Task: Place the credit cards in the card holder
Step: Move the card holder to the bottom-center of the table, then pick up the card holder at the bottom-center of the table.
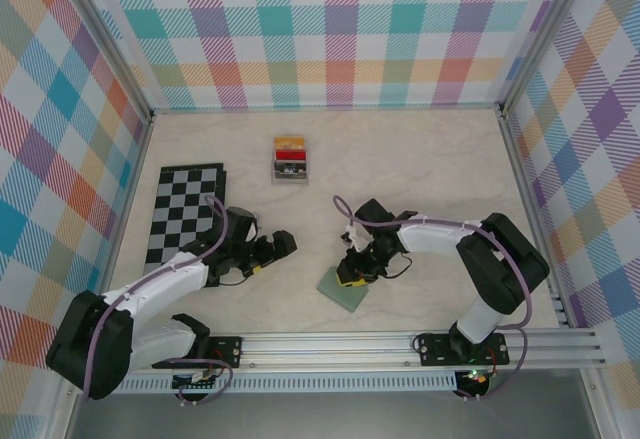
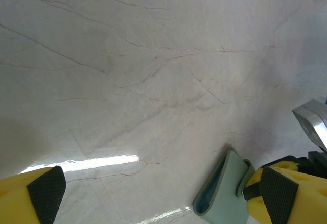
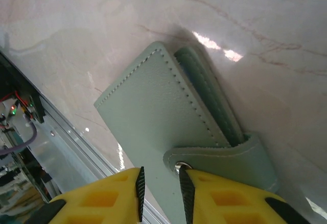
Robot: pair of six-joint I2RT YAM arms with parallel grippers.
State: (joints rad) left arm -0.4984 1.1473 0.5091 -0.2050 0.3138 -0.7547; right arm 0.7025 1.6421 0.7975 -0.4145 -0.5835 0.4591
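Card holder (image 1: 341,292) on bench (image 1: 420,159), long axis diagonal to near edge, right fingers (image 3: 217,203) narrowly parted at its snap tab (image 3: 225,157), grip unclear, left fingers (image 2: 30,198) fully spread, empty.

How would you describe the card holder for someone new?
On the marble-look table, go to its near edge, right of centre. At the right gripper sits the card holder: a small sage-green stitched wallet with a snap tab, unlike the black-and-white chessboard.

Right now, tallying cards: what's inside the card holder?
The card holder is folded shut, its strap wrapped over; just a darker teal lining edge shows. Any cards inside are hidden.
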